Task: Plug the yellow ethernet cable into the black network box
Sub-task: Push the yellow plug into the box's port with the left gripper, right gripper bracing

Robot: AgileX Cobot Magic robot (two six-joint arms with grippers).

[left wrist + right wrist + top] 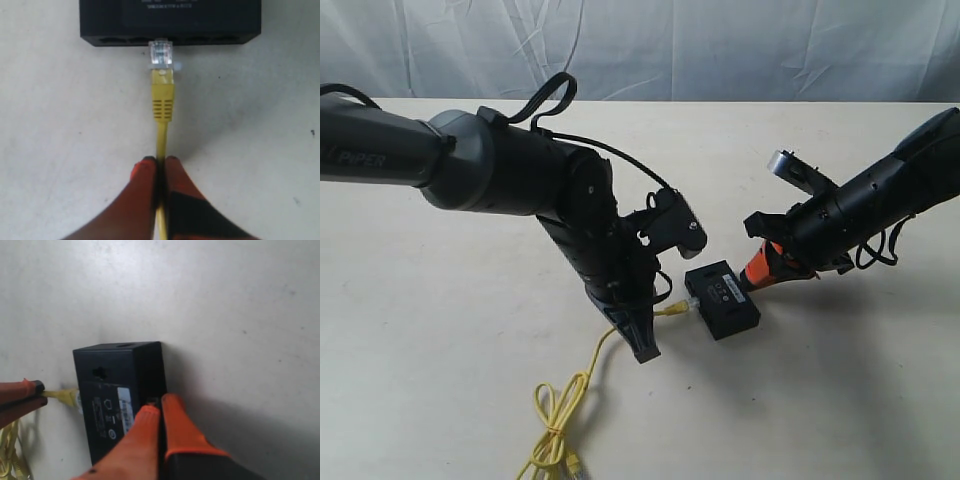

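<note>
The black network box (pixel 722 298) lies flat on the pale table, label strip up. My left gripper (pixel 160 161) is shut on the yellow ethernet cable (pixel 162 100) a short way behind its yellow boot. The clear plug (pixel 161 52) points straight at the box (pixel 170 20), its tip at the mouth of a port and most of its body still outside. The rest of the cable (pixel 575 390) trails to a loose coil by the front edge. My right gripper (pixel 159 402) is shut, its orange fingertips (pixel 172 405) pressed to the box's (pixel 107 390) opposite edge.
The left arm's dark body (pixel 520 170) reaches in from the left above the table. A draped grey backdrop (pixel 670 40) hangs behind the far edge. The cable's coil (pixel 7 455) lies near the front edge.
</note>
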